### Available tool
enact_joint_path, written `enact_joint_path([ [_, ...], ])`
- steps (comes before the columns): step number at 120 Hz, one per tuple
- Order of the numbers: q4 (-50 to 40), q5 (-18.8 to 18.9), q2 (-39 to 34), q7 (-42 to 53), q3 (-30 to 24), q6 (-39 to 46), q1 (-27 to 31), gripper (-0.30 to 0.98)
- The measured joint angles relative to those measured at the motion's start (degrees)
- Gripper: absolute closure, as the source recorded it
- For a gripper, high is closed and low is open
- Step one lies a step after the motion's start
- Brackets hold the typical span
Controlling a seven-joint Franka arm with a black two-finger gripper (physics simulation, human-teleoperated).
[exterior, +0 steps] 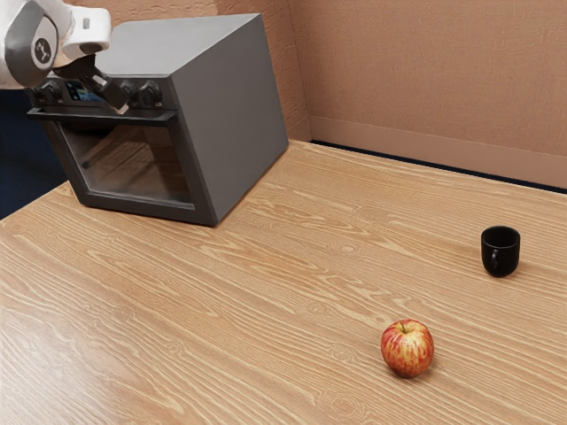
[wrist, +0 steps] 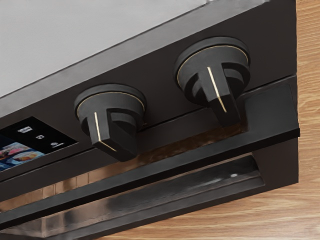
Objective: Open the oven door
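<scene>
State of the jaws: can't tell whether they're spread or pressed together. We see them in the exterior view, up at the front of the oven [exterior: 230, 115], tips angled down, by the display [exterior: 81, 91] and just above the handle [exterior: 97, 115]. Can't confirm contact with the handle, or a grip on anything.

Task's thing: the oven door [exterior: 137, 168] is closed, below the jaws on the oven's front face. Handle runs across the door's top edge, standing proud of it. Glass panel sits under the handle.

Wrist view: we're looking down the front at a slant. Two knobs, one beside the display [wrist: 107, 120] and one near the oven's corner [wrist: 215, 75], both on the panel above the handle. Pale line on each pointer.

Rest: oven stands on the wood bench [exterior: 266, 301]. Black mug [exterior: 500, 252] upright, well apart from the oven, toward the exterior view's right. Red-yellow apple [exterior: 407, 349] nearer the exterior camera than the mug, the two apart.
</scene>
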Motion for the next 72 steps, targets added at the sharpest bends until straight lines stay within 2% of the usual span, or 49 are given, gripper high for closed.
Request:
enact_joint_path([
  [11,2.6,-1.8,4.6,5.1,0.2,4.6,0.8,0.00],
  [20,2.3,-3.6,4.5,8.8,0.3,7.2,1.3,0.00],
  [29,-13.9,-4.9,-5.9,12.0,0.0,12.8,1.3,0.00],
  [36,-20.4,-5.6,-9.6,14.3,0.1,17.0,1.2,0.00],
  [72,-26.2,-8.1,-9.6,23.1,2.1,29.6,4.0,0.00],
])
